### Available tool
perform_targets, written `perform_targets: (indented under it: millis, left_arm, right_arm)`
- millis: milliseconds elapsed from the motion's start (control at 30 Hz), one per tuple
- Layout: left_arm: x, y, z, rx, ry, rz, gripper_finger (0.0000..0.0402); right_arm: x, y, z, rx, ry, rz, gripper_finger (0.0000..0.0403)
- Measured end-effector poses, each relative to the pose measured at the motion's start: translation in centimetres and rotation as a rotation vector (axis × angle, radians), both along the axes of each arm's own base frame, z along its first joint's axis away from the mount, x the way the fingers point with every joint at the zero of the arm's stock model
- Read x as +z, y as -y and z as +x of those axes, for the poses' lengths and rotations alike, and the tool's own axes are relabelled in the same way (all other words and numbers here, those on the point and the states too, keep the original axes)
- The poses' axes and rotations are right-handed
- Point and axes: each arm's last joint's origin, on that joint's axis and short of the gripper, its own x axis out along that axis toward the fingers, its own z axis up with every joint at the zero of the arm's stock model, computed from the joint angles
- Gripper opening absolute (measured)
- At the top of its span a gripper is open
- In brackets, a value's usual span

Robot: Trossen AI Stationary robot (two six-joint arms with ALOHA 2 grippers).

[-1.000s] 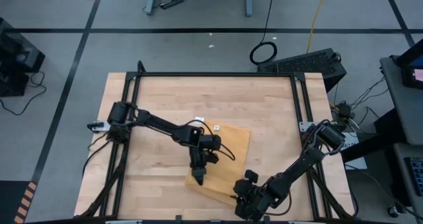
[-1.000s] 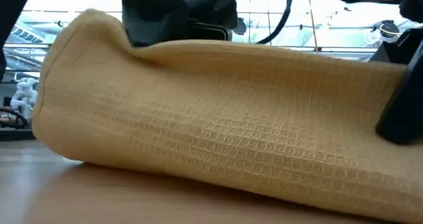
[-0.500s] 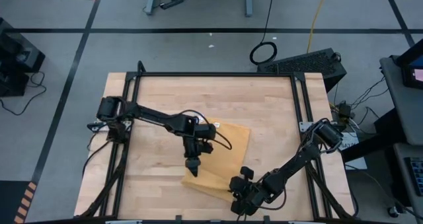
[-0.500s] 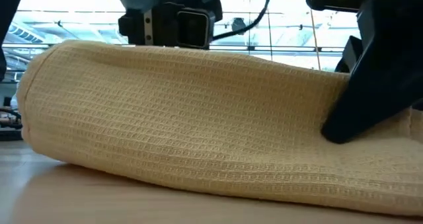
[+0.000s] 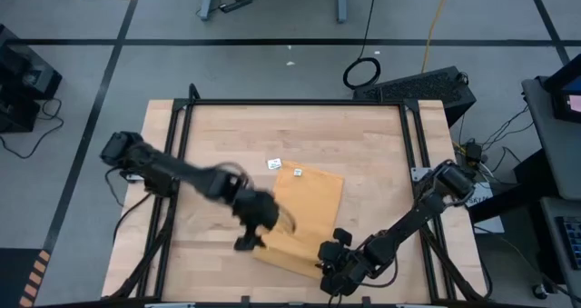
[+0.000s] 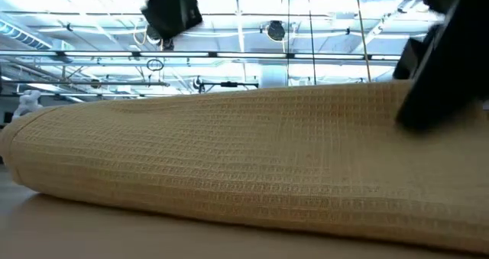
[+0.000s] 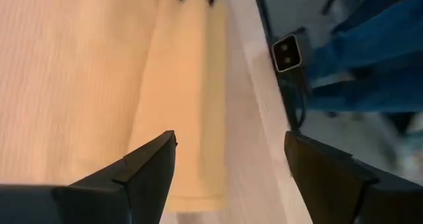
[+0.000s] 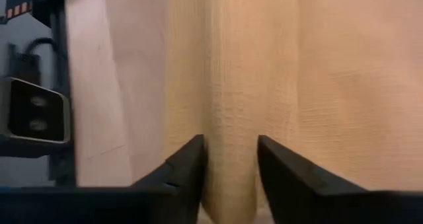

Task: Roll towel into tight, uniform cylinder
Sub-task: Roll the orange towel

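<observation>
Lying beneath right pincer (image 8: 230,159): towel (image 8: 264,72).

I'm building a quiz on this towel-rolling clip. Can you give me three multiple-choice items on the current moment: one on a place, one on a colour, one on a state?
1. Where does the rolled part of the towel lie?
A. along the towel's edge nearest the table's front
B. at the table's far edge
C. off the table

2. What colour is the towel?
A. blue
B. mustard yellow
C. white

3. How does the left end effector stand?
A. shut on the towel
B. open, holding nothing
C. out of view

Answers:
1. A, the high view shows the thick fold on the towel's front edge, with the flat part behind it.
2. B, every view shows yellow cloth.
3. B, the left wrist view shows its fingers wide apart above the towel's end, with nothing between them.
</observation>
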Motion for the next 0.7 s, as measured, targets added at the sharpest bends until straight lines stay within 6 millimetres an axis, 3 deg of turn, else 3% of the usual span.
perform_targets:
  millis: [167, 300, 467, 700]
  left_arm:
    - [-0.8, 5.3, -1.5, 0.042, 0.105, 0.234, 0.0286]
    - [-1.9, 7.6, -2.4, 0.158, 0.147, 0.377, 0.0286]
    - [-3.0, 8.5, -2.4, 0.197, 0.112, 0.368, 0.0286]
    - [-3.2, 7.4, -1.8, 0.31, 0.065, 0.341, 0.0286]
  right_arm:
    - [3.2, 1.3, -1.5, 0.006, -0.053, -0.014, 0.02]
    - [5.9, 1.1, -2.2, 0.044, 0.008, 0.085, 0.0226]
    - [7.2, -1.0, -2.4, 0.134, 0.149, 0.165, 0.0218]
    - [6.1, -0.2, -2.1, 0.048, 0.089, 0.151, 0.0195]
